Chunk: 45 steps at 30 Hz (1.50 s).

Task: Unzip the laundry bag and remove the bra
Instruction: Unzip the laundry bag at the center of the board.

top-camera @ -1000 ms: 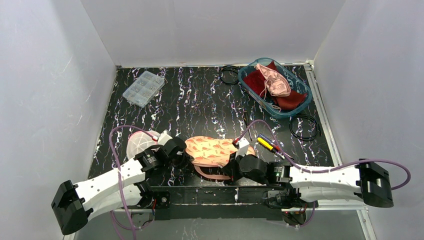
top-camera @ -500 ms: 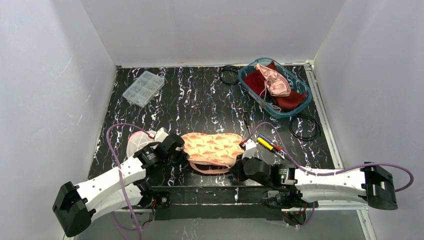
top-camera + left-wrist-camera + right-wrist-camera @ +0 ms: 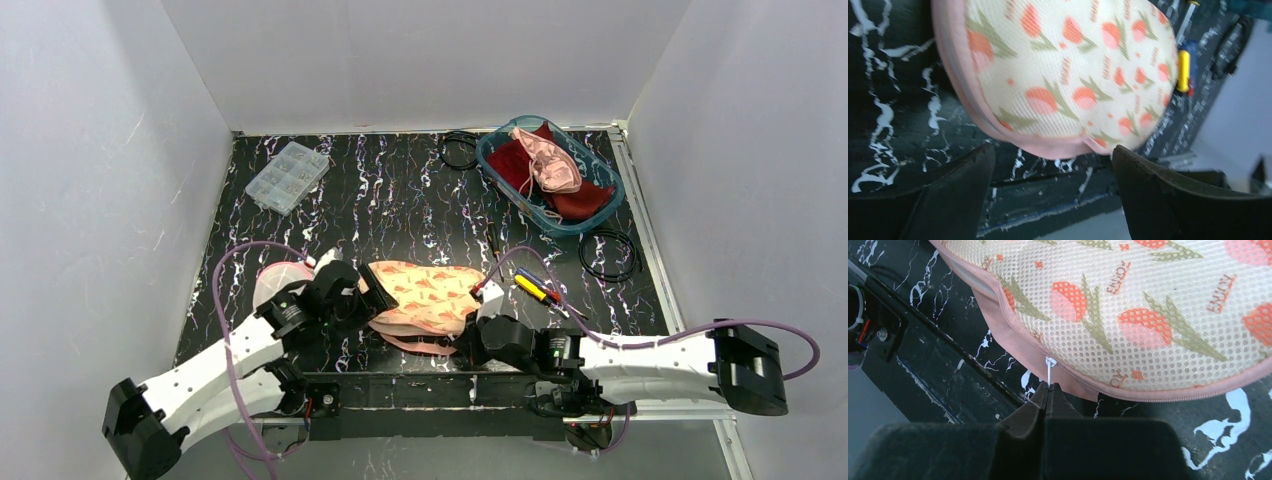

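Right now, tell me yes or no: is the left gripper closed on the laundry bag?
No, the left gripper stands wide open, fingers spread at the edge of the laundry bag.

Word "ENJOY" printed repeatedly in orange on laundry bag [image 3: 1158, 315] mesh, right wrist view. Same lettering in left wrist view too blurred to read.

The left arm [image 3: 235, 350] and right arm [image 3: 640, 360] lay low, reaching inward. The left gripper [image 3: 1052, 154] gaped wide; the right gripper [image 3: 1048, 389] was pinched tight (fingertips pressed together).
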Motion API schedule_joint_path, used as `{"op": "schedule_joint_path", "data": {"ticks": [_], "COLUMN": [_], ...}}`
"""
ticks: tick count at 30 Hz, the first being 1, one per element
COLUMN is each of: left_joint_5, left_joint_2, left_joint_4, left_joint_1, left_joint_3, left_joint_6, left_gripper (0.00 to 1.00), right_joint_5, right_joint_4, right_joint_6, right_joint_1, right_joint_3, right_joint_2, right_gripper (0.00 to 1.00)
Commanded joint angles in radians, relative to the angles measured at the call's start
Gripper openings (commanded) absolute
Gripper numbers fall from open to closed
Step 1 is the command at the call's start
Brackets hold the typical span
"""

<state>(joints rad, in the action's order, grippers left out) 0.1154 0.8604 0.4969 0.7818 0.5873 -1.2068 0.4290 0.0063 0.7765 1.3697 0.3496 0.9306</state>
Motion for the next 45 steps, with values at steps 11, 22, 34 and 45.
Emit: {"op": "schedule_joint_path", "data": {"ticks": [11,22,34,45], "left_joint_5": [-0.087,-0.023,0.136,0.175], "left_joint_2": [0.057,0.242,0.216,0.217], "left_joint_4": [-0.121,-0.247,-0.169,-0.105], "left_joint_1": [0.183,0.189,0.188,0.178], "left_joint_3": [-0.015,0.008,-0.015,0.006], "left_joint_6": [-0.113,-0.134,-0.207,-0.215], "left_gripper": [0.88,0.78,0.25,0.00], "right_joint_5": [-0.120,-0.120,-0.121,-0.098], "right_joint_4": [0.266,0.230,0.179,0.093], "right_joint_6": [-0.068,-0.048,-0.050,-0.046], "right_joint_1": [0.002,0.004,0.009,0.010], "right_joint_3": [0.122,0.103,0.094,0.086], "right_joint_2": [0.234,0.169,0.114,0.029], "right_gripper": [0.01,0.01,0.01,0.01]}}
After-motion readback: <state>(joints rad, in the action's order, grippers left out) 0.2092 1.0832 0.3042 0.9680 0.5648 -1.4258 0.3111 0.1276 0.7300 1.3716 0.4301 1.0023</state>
